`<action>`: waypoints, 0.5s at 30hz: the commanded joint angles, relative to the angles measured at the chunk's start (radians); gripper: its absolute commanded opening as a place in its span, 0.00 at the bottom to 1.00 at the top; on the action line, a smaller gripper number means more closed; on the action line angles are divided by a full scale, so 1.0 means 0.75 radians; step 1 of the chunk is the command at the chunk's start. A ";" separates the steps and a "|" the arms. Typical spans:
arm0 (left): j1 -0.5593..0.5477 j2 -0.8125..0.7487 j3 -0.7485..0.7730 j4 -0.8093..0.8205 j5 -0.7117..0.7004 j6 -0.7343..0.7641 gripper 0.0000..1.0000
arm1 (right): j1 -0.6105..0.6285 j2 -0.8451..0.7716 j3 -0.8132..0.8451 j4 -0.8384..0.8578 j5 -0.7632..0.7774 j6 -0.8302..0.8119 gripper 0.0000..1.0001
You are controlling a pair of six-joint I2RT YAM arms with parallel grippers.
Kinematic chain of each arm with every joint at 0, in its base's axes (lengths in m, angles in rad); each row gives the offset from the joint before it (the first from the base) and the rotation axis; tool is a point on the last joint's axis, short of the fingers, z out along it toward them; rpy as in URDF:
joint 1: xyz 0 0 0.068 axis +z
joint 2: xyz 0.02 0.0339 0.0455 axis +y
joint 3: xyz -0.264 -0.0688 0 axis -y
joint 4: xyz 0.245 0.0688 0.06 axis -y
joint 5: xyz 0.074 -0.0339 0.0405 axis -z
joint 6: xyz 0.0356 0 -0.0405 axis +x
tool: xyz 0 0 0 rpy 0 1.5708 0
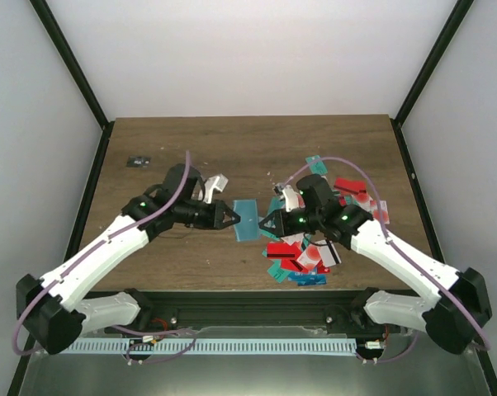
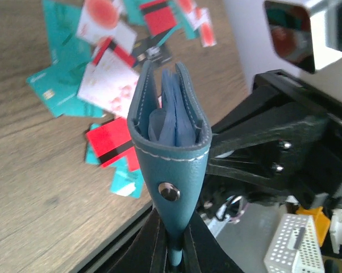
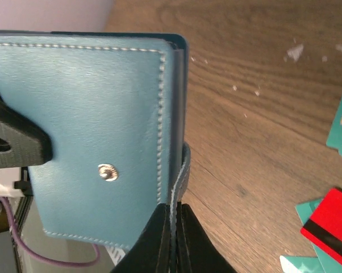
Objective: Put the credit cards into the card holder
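Observation:
The teal-blue card holder (image 1: 247, 220) hangs above the table between both arms. My left gripper (image 1: 229, 216) is shut on its left side. In the left wrist view the card holder (image 2: 170, 136) stands up from my left gripper (image 2: 177, 216), its top gaping and lighter blue pockets showing inside. My right gripper (image 1: 269, 223) is shut on its right side; the right wrist view shows my right gripper (image 3: 174, 210) pinching a thin stitched flap edge of the card holder (image 3: 103, 114). The credit cards (image 1: 306, 252), red, teal and white, lie scattered on the wood to the right.
A small dark object (image 1: 138, 161) lies at the table's far left. One teal card (image 1: 313, 161) sits apart behind the pile. Black frame posts rise at the back corners. A white perforated tray (image 2: 290, 244) lies below the table's near edge.

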 commanded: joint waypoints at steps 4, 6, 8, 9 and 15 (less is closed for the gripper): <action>0.049 0.188 -0.175 0.078 -0.013 0.074 0.05 | 0.000 0.123 -0.101 0.136 -0.087 0.067 0.01; 0.075 0.244 -0.203 0.095 0.011 0.101 0.05 | 0.002 0.181 -0.120 0.170 -0.106 0.076 0.01; 0.101 0.303 -0.221 0.098 0.023 0.132 0.06 | 0.000 0.240 -0.144 0.216 -0.126 0.095 0.01; 0.114 0.331 -0.228 0.100 0.031 0.147 0.06 | 0.001 0.271 -0.154 0.239 -0.138 0.104 0.01; 0.203 0.509 -0.233 0.083 0.032 0.256 0.12 | 0.000 0.408 -0.196 0.337 -0.168 0.153 0.01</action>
